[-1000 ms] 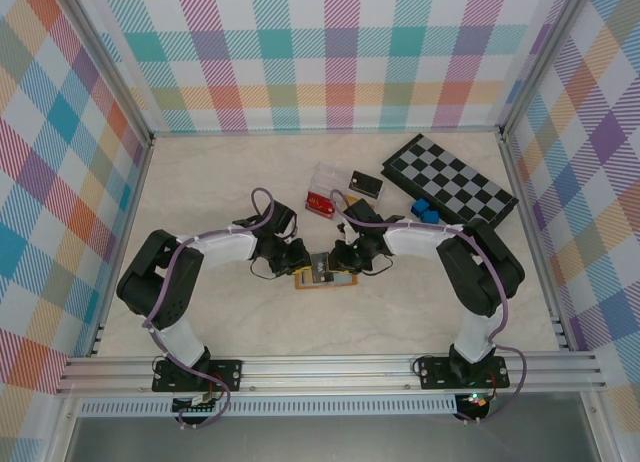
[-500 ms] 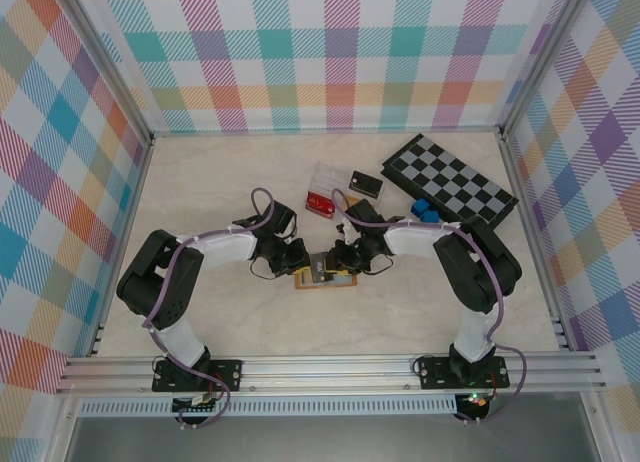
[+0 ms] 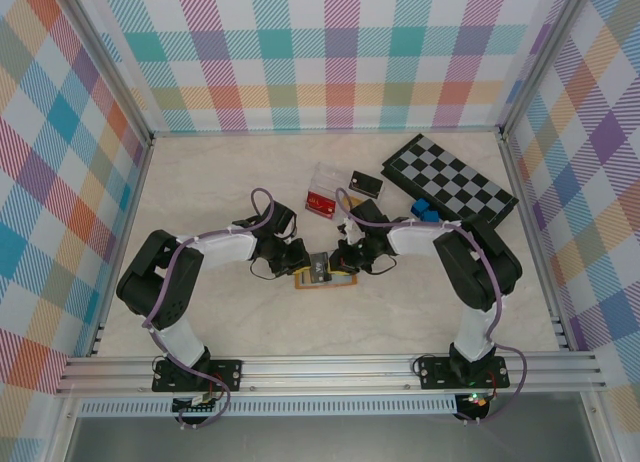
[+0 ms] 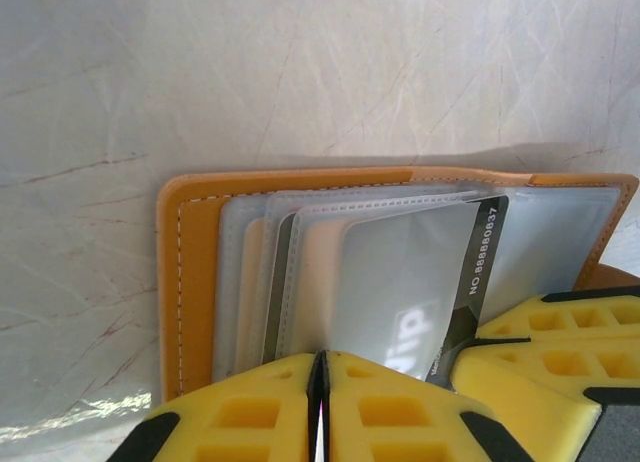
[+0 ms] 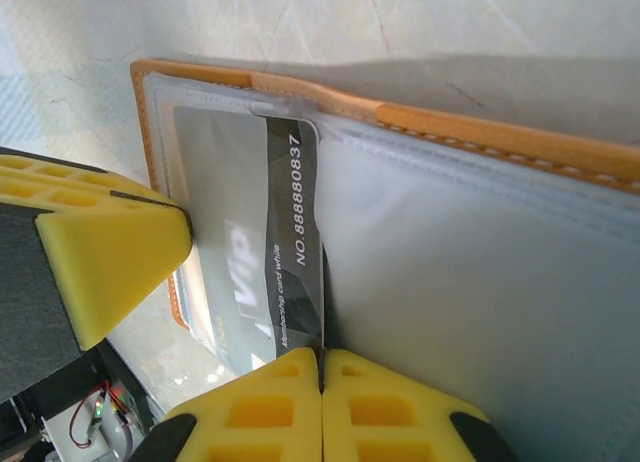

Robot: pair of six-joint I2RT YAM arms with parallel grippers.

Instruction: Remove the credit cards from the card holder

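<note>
One dark card half-buried in the card holder

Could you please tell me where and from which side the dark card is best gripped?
Grip the dark card by its bare numbered strip, which pokes past the clear sleeve. Come in at the strip's end away from the tan border of the card holder, pinching across its thin faces, where the right tool is shut on it.

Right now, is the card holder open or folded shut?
Open: the card holder lies spread, its grey pockets and dark card exposed.
</note>
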